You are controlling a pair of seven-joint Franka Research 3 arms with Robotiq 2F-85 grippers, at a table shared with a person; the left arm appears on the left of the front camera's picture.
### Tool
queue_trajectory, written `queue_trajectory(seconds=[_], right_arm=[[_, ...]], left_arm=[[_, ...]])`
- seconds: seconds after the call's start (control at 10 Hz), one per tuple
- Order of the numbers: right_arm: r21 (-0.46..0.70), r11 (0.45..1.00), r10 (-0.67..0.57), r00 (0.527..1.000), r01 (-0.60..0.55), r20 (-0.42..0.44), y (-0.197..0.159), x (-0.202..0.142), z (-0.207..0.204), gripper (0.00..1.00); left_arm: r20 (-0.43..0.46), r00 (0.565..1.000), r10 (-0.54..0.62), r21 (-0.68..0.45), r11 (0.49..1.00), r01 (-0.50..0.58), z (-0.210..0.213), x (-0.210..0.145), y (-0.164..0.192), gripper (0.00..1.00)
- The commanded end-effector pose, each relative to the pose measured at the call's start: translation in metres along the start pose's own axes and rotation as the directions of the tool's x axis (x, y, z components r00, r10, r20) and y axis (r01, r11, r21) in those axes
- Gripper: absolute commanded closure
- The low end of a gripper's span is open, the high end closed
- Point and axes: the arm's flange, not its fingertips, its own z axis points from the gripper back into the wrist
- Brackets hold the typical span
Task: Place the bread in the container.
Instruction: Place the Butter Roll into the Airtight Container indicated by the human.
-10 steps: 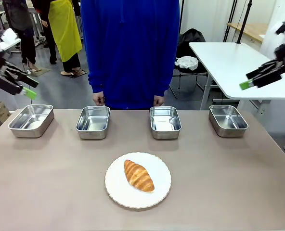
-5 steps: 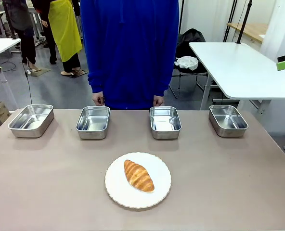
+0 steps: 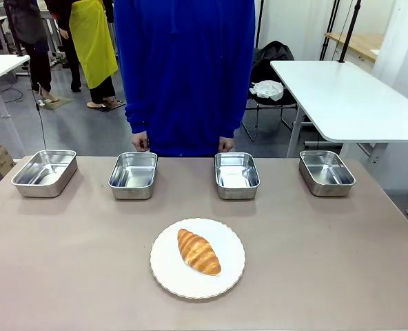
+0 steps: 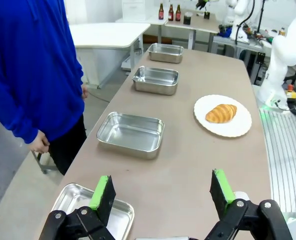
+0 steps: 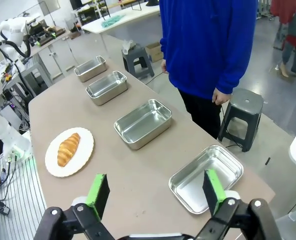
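A golden-brown, ridged croissant [image 3: 198, 252] lies on a round white scalloped plate [image 3: 164, 274] in the middle of a grey-brown desk [image 3: 328, 262], towards the near side. Along the far edge, well apart from the plate, four shallow rectangular stainless-steel pans [image 3: 133, 174] stand in a row from left to right, all empty. A person in a blue top [image 3: 185, 69] stands behind the two middle pans, hands hanging at the desk's far edge and touching nothing.

The left tool [image 4: 162, 190] hangs high over the left end of the desk, green-padded fingers spread wide with nothing between them, and the far-left pan [image 4: 70, 200] lies below it. The right tool [image 5: 155, 187] hovers over the right end, likewise spread wide and empty, above the far-right pan [image 5: 208, 175].

The task looks to be at its very start. The croissant is untouched, and neither tool is near the plate. Left to do: reach the plate, grip the croissant, carry it to a pan and release it. Which of the four pans is meant cannot be told.
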Motion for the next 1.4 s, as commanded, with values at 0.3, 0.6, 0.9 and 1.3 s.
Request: queue_trajectory(seconds=[0.3, 0.6, 0.9, 1.3], right_arm=[[0.015, 0.999, -0.031, 0.999, 0.031, 0.009, -0.014, -0.018, 0.006, 0.0], [0.011, 0.998, -0.059, 0.998, 0.059, -0.001, -0.018, -0.029, 0.005, 0.0], [0.007, 0.997, -0.078, 0.997, 0.078, -0.022, -0.018, -0.031, 0.005, 0.0], [0.007, 0.997, -0.078, 0.997, 0.078, -0.022, -0.018, -0.031, 0.005, 0.0]], left_arm=[[-0.007, 0.993, 0.114, 0.005, 0.993, -0.114, 0.006, -0.02, -0.007, 0.0], [-0.01, 0.989, 0.146, 0.004, 0.989, -0.146, 0.004, -0.029, -0.01, 0.0], [-0.003, 0.99, 0.139, 0.007, 0.99, -0.139, 0.006, -0.032, -0.008, 0.0], [-0.003, 0.99, 0.139, 0.007, 0.99, -0.139, 0.006, -0.032, -0.008, 0.0]])
